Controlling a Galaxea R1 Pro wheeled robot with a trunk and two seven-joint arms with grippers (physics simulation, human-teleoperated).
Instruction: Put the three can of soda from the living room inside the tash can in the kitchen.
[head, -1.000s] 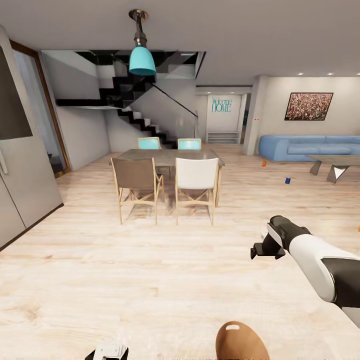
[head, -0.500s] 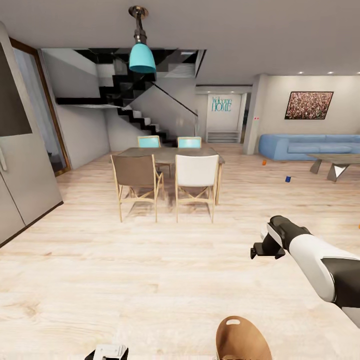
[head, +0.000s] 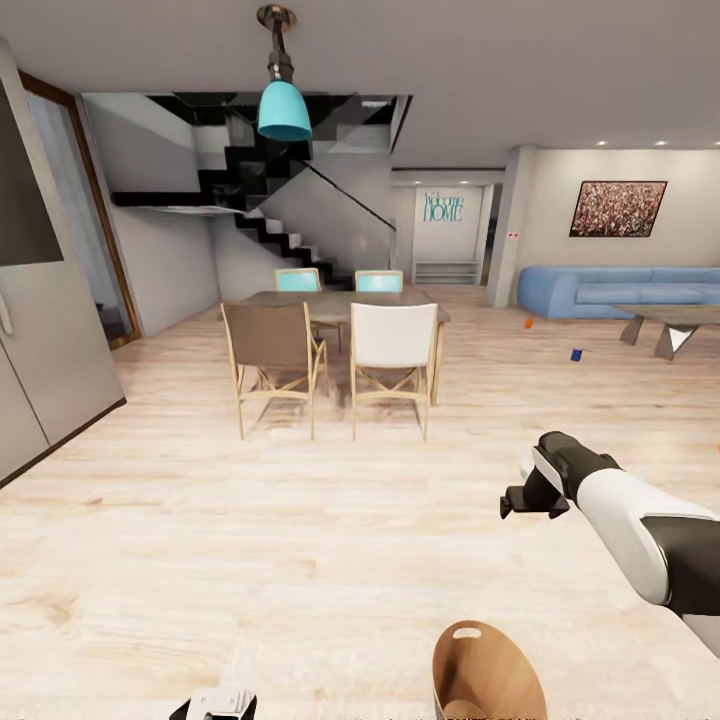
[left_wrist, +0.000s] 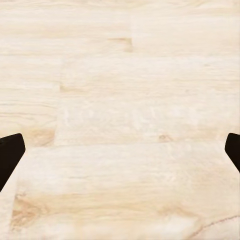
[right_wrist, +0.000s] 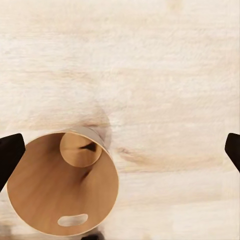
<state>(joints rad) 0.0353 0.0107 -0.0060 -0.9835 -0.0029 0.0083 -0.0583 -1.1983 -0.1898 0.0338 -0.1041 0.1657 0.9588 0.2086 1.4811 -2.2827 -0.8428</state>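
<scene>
Your tapered round bin of light tan wood (head: 487, 672) stands upright on the pale plank floor (head: 300, 560) at the near edge of the head view, its long axis vertical and its open mouth facing up. An oval handle cut-out shows near the far rim. In the right wrist view you look straight down into the bin (right_wrist: 62, 187): brown inside, its small round base at the bottom, nothing visible in it.

Far off to your right, a small orange soda can (head: 528, 323) and a small dark blue soda can (head: 576, 354) sit on the floor, well apart from each other, in front of the blue sofa (head: 620, 292) and near the low table (head: 675, 322). They are too small to tell whether they stand or lie.

Your right arm reaches forward and slightly inward, white forearm rising to a dark wrist, with the right gripper (head: 527, 498) pointing down at the floor. Its fingertips (right_wrist: 9, 156) sit at opposite edges of the wrist view, spread wide and holding nothing. Your left gripper (head: 222, 704) shows at the bottom edge of the head view, aimed down at bare planks; its fingertips (left_wrist: 10, 156) are likewise spread wide and hold nothing.

Ahead stands a dining table (head: 340, 308) with four chairs.
</scene>
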